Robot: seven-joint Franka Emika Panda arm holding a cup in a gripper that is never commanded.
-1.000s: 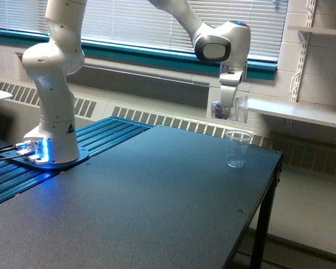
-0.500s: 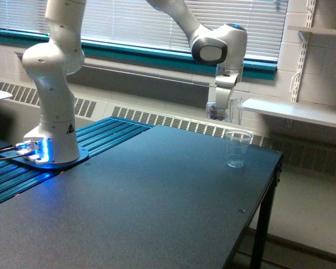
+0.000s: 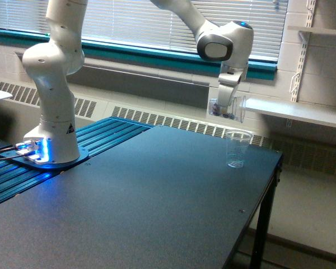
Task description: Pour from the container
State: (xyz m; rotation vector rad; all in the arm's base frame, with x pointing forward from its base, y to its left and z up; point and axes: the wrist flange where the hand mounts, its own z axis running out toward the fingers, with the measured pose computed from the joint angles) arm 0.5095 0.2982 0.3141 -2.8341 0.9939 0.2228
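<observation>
The gripper (image 3: 226,107) hangs from the white wrist above the far right corner of the dark table (image 3: 157,196), pinching the container (image 3: 237,109), a small clear cup lying nearly on its side; the fingers themselves are too small and blurred to make out singly, but the cup sits clamped against them, with something dark at its closed end towards the exterior view's left; its long axis runs close to level, the wide mouth facing the exterior view's right and tipped slightly down. Below it, and a little to the exterior view's right of the gripper, a second clear cup (image 3: 237,148) stands upright on the table, well apart from the held one in height; the container's mouth looks to be roughly over that cup's open rim, though depth cannot be judged from this single view. The pour appears well along in tilt; whether anything is falling cannot be told. The next move likely turns on keeping the mouth above the rim.
</observation>
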